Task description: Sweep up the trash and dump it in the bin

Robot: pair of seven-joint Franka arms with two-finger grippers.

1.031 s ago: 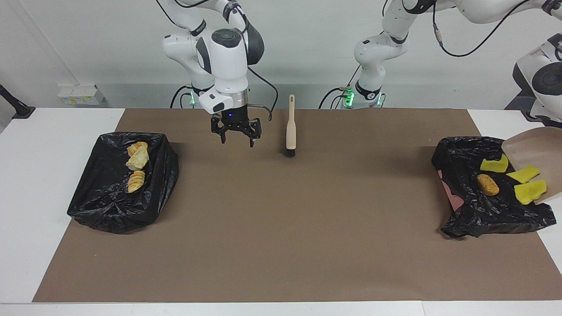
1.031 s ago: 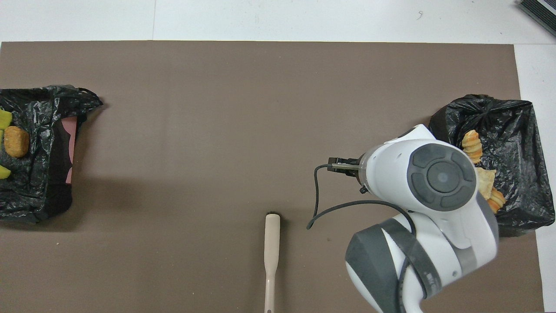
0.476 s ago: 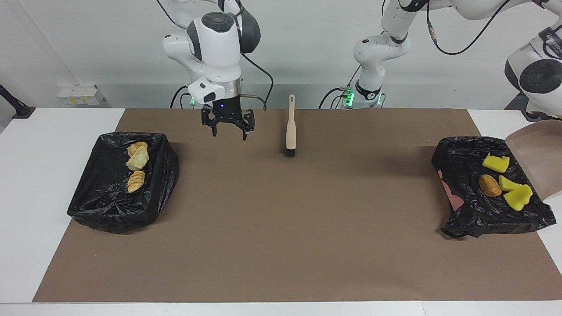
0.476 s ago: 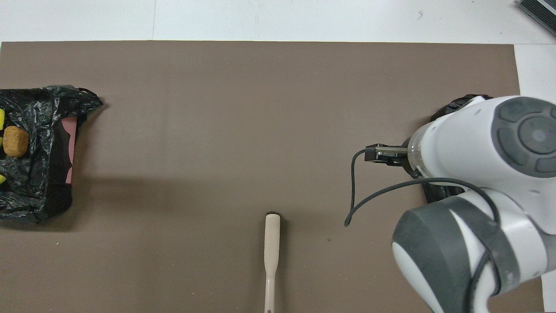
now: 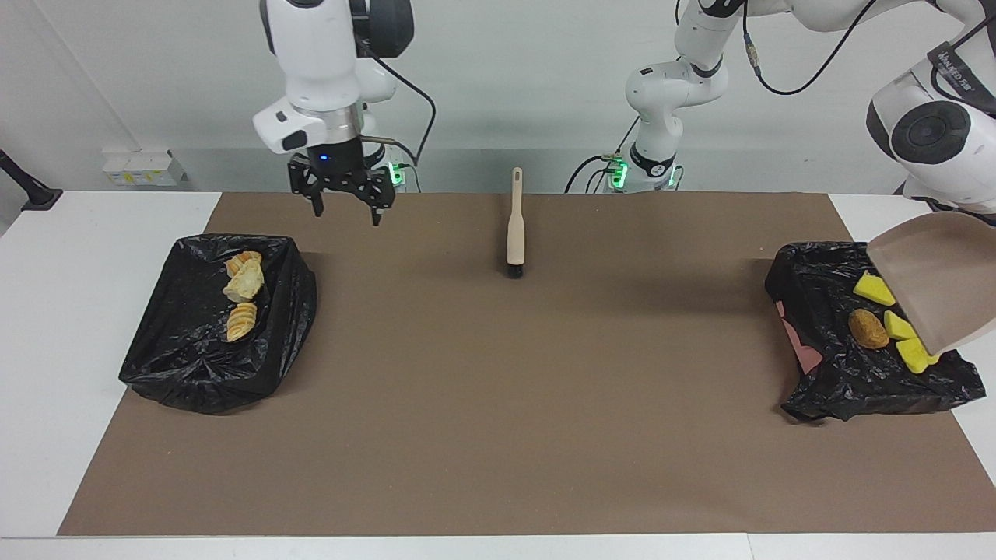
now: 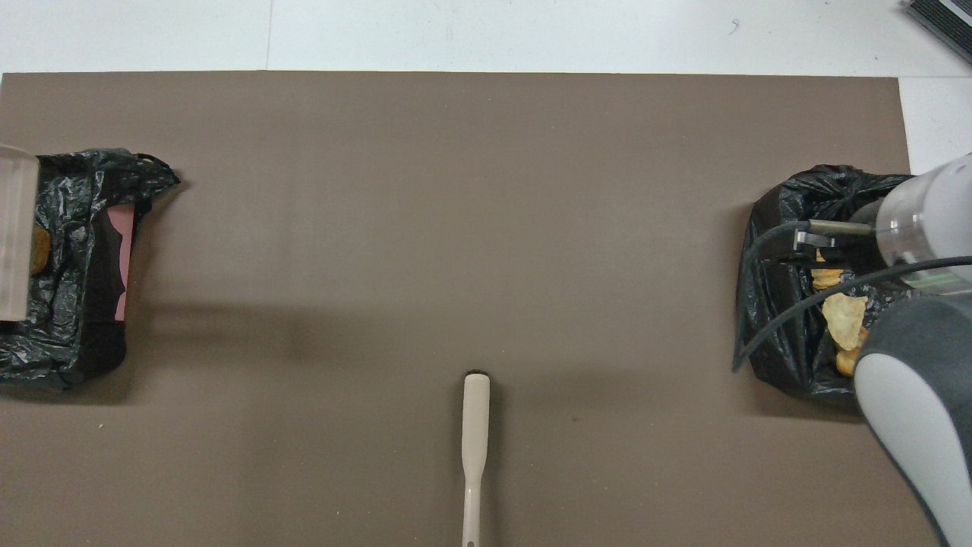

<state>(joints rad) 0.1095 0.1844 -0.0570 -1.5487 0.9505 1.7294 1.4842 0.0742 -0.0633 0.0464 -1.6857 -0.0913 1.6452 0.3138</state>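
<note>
Three yellow wedges [image 5: 873, 289] and a brown roll [image 5: 867, 329] of trash lie in the black-bagged bin [image 5: 848, 381] at the left arm's end. The beige dustpan [image 5: 934, 280] hangs tilted over that bin under the left arm, its lip covering part of the lowest wedge; the left gripper itself is hidden. From overhead, the dustpan [image 6: 15, 228] covers a small part of this bin [image 6: 76, 304]. Three tan chunks [image 5: 243, 280] lie in a second black-bagged bin [image 5: 194, 365] at the right arm's end. My right gripper [image 5: 340, 204] hangs open and empty, raised over the mat beside that bin.
A beige brush [image 5: 515, 233] lies on the brown mat [image 5: 498, 389] midway between the arms, close to the robots, bristles pointing away from them. From overhead, the right arm [image 6: 911, 395] covers part of the second bin [image 6: 782, 319].
The right gripper rose and swung away from the brush toward the bin at its end. The dustpan tipped over the other bin and the yellow wedges slid off it into the bag.
</note>
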